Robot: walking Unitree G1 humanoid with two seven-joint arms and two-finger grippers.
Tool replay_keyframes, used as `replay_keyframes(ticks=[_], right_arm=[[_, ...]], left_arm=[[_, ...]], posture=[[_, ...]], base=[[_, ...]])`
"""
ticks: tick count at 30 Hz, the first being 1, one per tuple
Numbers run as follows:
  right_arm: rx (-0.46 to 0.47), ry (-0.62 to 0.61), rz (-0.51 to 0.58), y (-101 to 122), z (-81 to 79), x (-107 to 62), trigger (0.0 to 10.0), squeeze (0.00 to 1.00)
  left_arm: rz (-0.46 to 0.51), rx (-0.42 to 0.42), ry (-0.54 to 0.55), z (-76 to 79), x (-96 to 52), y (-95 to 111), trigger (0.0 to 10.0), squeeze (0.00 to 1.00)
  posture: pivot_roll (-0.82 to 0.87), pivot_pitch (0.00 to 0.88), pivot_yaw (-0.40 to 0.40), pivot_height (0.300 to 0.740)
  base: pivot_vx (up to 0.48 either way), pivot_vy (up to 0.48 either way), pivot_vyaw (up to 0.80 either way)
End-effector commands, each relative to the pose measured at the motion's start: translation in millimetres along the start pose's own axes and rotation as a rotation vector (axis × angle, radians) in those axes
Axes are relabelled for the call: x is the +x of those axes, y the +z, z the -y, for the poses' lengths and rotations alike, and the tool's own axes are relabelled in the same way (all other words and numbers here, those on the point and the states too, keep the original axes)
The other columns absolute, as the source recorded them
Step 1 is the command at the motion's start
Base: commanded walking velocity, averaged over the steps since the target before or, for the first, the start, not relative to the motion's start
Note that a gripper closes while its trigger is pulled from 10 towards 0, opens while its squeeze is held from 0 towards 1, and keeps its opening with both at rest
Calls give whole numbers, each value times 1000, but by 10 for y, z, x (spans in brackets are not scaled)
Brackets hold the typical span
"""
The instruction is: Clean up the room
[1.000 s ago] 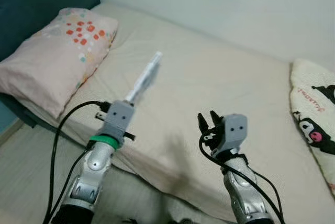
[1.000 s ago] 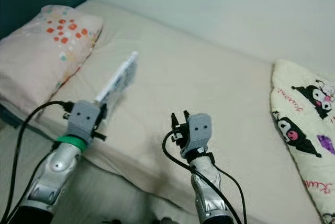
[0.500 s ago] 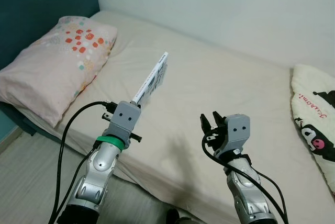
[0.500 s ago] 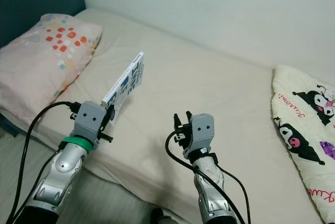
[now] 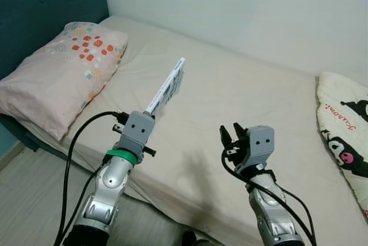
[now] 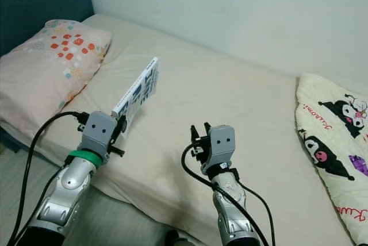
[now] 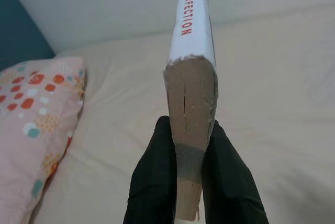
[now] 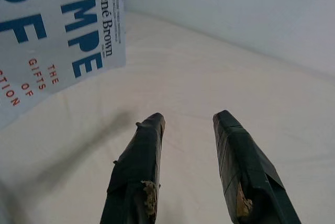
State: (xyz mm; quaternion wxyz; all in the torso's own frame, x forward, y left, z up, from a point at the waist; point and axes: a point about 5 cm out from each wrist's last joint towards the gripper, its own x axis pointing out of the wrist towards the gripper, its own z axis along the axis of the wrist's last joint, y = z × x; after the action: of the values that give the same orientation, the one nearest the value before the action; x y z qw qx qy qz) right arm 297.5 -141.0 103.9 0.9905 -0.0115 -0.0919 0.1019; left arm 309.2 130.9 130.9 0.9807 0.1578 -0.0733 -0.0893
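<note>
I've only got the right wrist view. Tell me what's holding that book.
Observer: The left gripper is shut on the book, pinching its lower end with the spine facing the wrist.
Operator: Give me its position over the bed.
Observer: It is held up above the bed, tilted away from the robot, touching nothing else.
Operator: Report what else is on the bed.
Observer: A floral pillow lies at the robot's left by the headboard, and a cartoon-print blanket lies at its right.
</note>
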Motion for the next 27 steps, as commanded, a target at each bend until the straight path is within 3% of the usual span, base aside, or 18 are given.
replay_keyframes(ticks=[1,4,13,27], right_arm=[[7,-17,-38,-75,23,-57,10000,0],[0,-18,-37,-71,22,-52,10000,0],[7,-29,-27,-49,35,-32,10000,0],[138,-116,-17,-16,154,-13,10000,0]], left_arm=[[11,-12,-9,34,-11,24,10000,0],[11,-13,-7,35,-14,23,10000,0],[14,-8,-1,28,-24,29,10000,0],[19,-8,0,27,-18,42,10000,0]], posture=[[-1,111,-28,740],[-1,111,-28,740],[4,115,-30,740],[1,110,-28,740]], base=[[0,0,0],[-180,0,0],[-318,0,774],[-341,0,726]])
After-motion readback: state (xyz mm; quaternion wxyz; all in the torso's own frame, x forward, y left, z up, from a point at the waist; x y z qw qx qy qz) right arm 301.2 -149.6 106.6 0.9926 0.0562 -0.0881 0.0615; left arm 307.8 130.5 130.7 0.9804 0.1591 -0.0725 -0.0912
